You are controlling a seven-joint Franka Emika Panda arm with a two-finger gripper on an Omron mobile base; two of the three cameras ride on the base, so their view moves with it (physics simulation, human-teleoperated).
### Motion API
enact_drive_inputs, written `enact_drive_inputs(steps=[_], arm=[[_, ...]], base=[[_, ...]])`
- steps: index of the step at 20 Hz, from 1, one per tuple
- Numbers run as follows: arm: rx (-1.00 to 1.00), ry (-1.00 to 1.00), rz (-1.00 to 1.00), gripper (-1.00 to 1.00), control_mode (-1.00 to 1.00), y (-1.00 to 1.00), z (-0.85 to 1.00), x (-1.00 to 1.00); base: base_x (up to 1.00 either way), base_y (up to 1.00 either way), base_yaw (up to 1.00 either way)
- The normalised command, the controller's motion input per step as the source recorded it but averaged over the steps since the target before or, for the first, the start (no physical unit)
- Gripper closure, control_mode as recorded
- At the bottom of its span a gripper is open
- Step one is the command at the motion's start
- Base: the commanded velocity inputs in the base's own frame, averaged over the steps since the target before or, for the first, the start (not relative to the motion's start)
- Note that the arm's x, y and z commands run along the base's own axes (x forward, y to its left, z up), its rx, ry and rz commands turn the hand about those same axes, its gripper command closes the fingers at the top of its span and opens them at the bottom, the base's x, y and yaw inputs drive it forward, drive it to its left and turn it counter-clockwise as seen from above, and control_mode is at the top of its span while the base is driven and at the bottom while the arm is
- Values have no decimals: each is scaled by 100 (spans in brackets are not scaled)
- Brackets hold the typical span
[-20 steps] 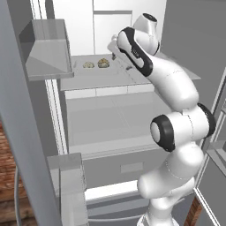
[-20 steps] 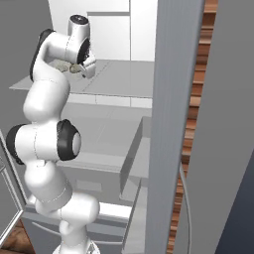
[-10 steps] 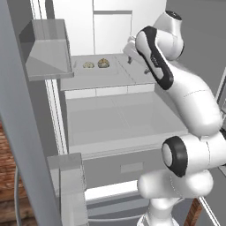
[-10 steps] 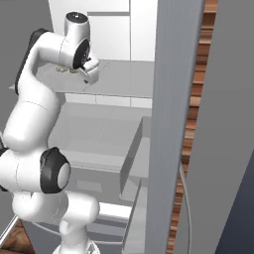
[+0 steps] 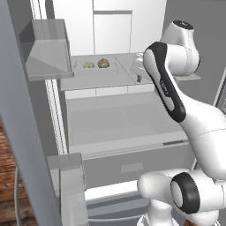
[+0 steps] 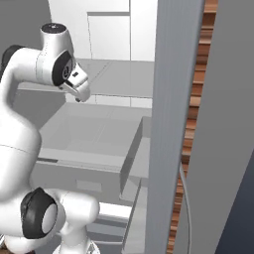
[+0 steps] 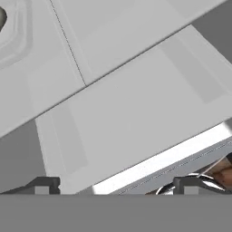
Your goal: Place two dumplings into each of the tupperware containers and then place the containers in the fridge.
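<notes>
On the fridge shelf [image 5: 99, 81], at about 11 o'clock from the arm, sit two dumplings [image 5: 96, 64] in their container, and the end effector [image 6: 78, 97] has backed off, fingers apart and empty, so that drop-off looks done.

Red-brown wooden cabinet [image 6: 194, 114] at the side, even flat lighting

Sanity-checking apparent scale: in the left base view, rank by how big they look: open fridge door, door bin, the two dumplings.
1. fridge door, though closest to the camera
2. door bin
3. dumplings: the two look about alike, so unranked between them
</notes>
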Motion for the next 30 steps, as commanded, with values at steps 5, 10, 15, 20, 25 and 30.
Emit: enact_drive_inputs(steps=[5,10,15,20,25,30], arm=[[-5,30,6,-100,-100,-3,-37,-100],[0,21,2,-100,-100,0,-51,-97],[-9,2,15,-100,-100,0,-62,-52],[-3,0,18,-100,-100,-9,-20,-24],[-1,5,12,-100,-100,-9,0,-20],[-7,3,3,-100,-100,0,0,-24]], base=[[0,0,0],[0,0,0],[0,0,0],[0,0,0],[0,0,0],[0,0,0]])
